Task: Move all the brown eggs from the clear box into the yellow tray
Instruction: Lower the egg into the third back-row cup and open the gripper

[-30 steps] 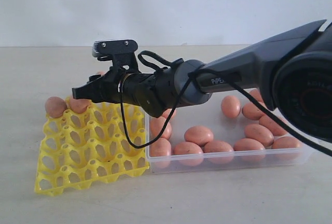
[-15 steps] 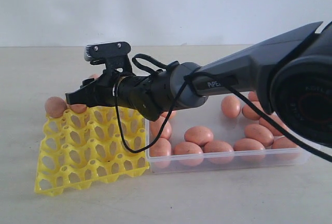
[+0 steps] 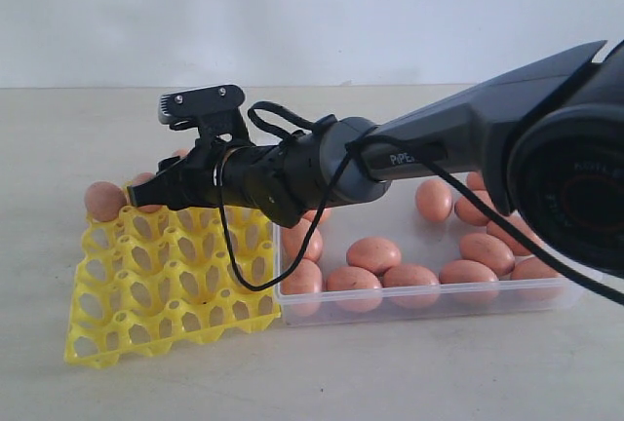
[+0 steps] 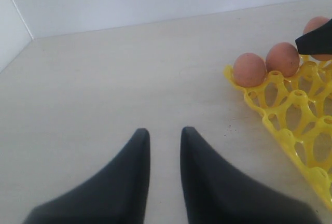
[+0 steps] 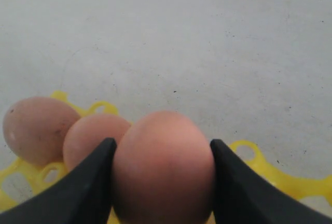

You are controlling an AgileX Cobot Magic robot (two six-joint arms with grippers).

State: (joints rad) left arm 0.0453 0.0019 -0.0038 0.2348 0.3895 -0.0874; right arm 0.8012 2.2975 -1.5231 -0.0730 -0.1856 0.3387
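White "PiPE", rest hidden by cable, on right arm [image 3: 468,124]

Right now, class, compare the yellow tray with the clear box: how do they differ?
The yellow tray is opaque with lattice cups; the clear box is see-through with smooth low walls. The tray is mostly empty, eggs only along one edge; the box holds many loose ones. Both sit side by side on the table.
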